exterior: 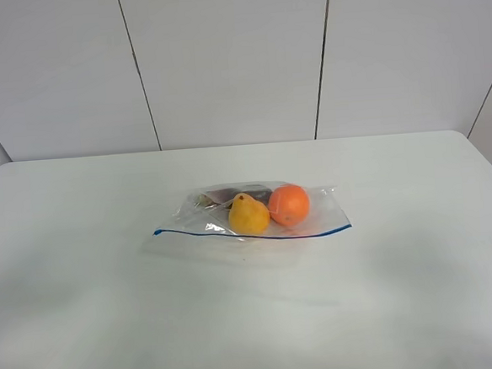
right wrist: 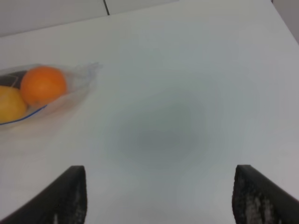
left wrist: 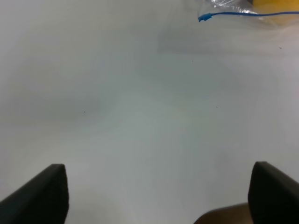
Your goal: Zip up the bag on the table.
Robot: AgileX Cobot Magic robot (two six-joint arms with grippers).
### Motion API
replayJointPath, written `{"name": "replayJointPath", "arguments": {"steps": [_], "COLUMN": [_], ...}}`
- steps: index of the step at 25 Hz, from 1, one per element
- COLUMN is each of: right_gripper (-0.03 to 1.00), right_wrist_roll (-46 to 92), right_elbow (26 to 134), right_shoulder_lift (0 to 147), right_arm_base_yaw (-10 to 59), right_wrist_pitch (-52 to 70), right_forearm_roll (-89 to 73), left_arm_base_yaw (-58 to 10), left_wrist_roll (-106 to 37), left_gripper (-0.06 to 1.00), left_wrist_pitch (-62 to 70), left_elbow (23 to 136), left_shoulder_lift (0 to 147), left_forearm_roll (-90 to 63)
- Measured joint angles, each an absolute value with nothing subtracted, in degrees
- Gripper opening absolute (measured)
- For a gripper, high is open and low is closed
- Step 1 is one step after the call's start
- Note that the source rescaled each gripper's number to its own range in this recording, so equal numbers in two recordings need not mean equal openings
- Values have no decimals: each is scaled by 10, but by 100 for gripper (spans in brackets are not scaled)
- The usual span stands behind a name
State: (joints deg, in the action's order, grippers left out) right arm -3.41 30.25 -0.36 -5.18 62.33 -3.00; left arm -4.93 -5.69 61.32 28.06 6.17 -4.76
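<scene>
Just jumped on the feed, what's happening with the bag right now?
Nothing is being handled yet. The bag lies flat near the middle of the table, with an orange, a yellow pear-shaped fruit and something dark inside. Its blue zipper strip runs along the near edge. The left gripper and right gripper are both open over bare table, each off to its own side of the bag, touching nothing.

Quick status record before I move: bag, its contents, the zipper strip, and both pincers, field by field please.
bag: clear plastic, lying flat mid-table
contents: orange fruit, yellow pear-shaped fruit, a dark item behind them
zipper strip: blue, along the near edge; whether it is sealed cannot be told
left pincer: open, above bare table, clear of the bag
right pincer: open, not touching the bag
</scene>
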Motion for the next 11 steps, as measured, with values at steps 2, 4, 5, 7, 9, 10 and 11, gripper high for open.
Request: {"name": "replayJointPath", "arguments": {"steps": [2,4,5,7,9,10,11], "right_gripper": [94,94,94,94,94,94,94], "right_wrist_roll": [-34,-34,-34,-34,-34,-34,-34], "right_elbow": [302,302,302,302,302,302,302], "right_shoulder_lift": [-4,-4,-4,-4,-4,-4,-4], "right_arm_base_yaw": [-52,-52,-52,-52,-52,-52,-52], "right_wrist_pitch": [623,623,622,621,621,621,621], "right_forearm_roll": [-31,-32,-33,-33,-33,-33,-33], "left_arm_base_yaw": [-49,-49,-49,-49,-49,-49,-49], "left_wrist_roll": [-57,-57,-57,-57,-57,-57,-57], "left_gripper": [86,86,86,86,86,86,86], "left_wrist_pitch": [613,613,613,613,613,613,613], "left_elbow": [281,281,281,281,281,281,281], "left_shoulder_lift": [62,62,62,62,62,62,62], "left_forearm_roll": [-48,-48,-48,-48,-48,-48,-48]}}
